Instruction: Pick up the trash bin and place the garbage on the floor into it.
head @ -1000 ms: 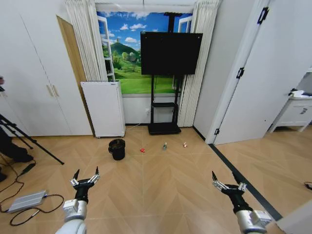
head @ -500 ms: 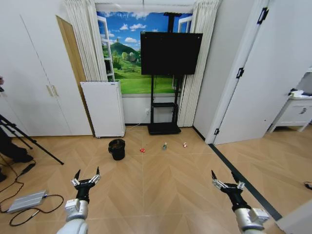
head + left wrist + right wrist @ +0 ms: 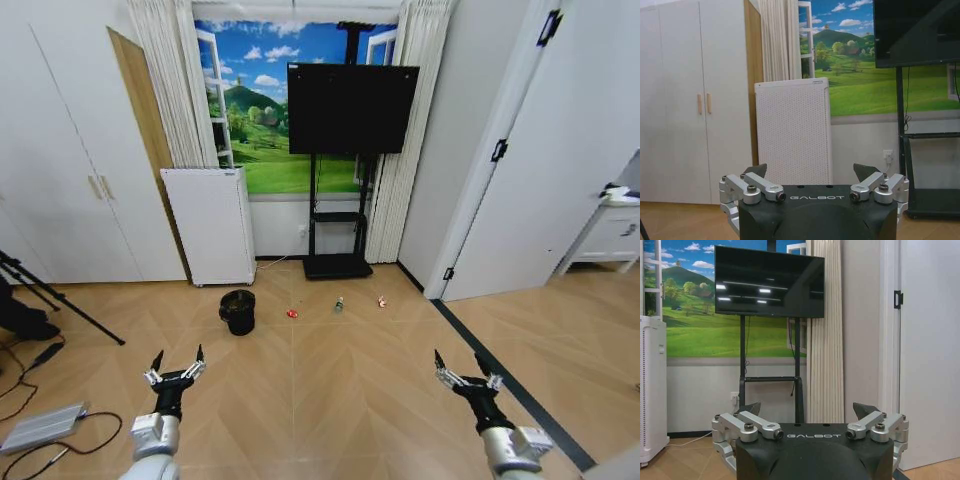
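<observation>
The small black trash bin [image 3: 238,311] stands on the wood floor ahead and to the left, near the white perforated appliance. To its right the garbage lies in a row on the floor: a red round wrapper [image 3: 292,314], a little clear bottle [image 3: 339,303] and a red-and-white packet [image 3: 381,300]. My left gripper [image 3: 176,362] hangs open at the lower left, well short of the bin. My right gripper [image 3: 461,369] is open at the lower right, just as far back. In the wrist views the left gripper [image 3: 811,172] and the right gripper [image 3: 808,409] hold nothing.
A white perforated appliance [image 3: 212,225] stands against the back wall behind the bin. A TV on a black stand [image 3: 340,160] is at the centre back. A tripod leg [image 3: 60,300] and cables with a grey box [image 3: 38,427] lie on the left. Open floor lies ahead.
The whole head view has shifted slightly, so the camera moved; the room looks a little closer. Both grippers stay open in the same pose.
</observation>
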`<state>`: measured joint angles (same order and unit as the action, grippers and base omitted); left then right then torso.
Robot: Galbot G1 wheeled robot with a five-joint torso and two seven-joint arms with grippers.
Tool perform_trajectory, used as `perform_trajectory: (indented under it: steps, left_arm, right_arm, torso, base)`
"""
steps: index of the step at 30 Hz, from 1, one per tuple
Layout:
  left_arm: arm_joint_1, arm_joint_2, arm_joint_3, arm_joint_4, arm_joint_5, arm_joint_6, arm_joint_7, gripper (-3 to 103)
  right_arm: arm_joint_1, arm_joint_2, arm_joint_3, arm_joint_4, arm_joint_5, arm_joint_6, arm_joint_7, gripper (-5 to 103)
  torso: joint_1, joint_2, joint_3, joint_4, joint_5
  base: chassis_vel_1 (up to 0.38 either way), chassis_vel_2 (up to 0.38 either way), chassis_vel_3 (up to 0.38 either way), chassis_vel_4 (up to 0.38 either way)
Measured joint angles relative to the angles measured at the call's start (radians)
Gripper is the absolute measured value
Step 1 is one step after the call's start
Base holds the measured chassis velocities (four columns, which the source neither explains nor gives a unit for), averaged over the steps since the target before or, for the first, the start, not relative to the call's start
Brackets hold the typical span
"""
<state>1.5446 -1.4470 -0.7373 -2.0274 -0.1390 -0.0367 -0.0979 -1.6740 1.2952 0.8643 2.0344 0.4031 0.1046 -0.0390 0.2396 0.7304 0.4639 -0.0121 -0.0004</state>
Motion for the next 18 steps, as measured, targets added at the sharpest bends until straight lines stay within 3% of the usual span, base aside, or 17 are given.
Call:
perform_trajectory:
  steps: [11, 13, 16, 18]
  left_arm:
    - [0.000, 0.000, -0.001, -0.001, 0.001, 0.001, -0.001, 98]
    - [0.000, 0.000, -0.002, -0.001, 0.001, 0.001, -0.001, 98]
    - [-0.001, 0.000, -0.002, -0.002, 0.002, 0.002, -0.002, 98]
    - [-0.001, 0.001, -0.003, -0.002, 0.001, 0.003, -0.002, 98]
  right_arm:
    - [-0.005, -0.001, 0.004, 0.003, -0.001, 0.006, -0.001, 100]
    - [-0.006, 0.000, 0.004, 0.004, -0.001, 0.006, -0.002, 100]
    - [-0.005, 0.000, 0.003, 0.004, -0.001, 0.007, -0.003, 100]
    - [-0.005, 0.000, 0.003, 0.004, -0.002, 0.009, -0.003, 100]
  torso:
    - [0.000, 0.000, 0.000, 0.0005, 0.0010]
    - [0.000, 0.000, 0.000, 0.0000, -0.0006]
    - [0.000, 0.000, 0.000, 0.0005, 0.0014]
    - [0.000, 0.000, 0.000, 0.0000, -0.0006]
  base:
    - [-0.312, 0.311, 0.316, -0.312]
    - [-0.407, 0.372, 0.360, -0.358]
    - [-0.350, 0.375, 0.366, -0.389]
    - [-0.368, 0.376, 0.390, -0.362]
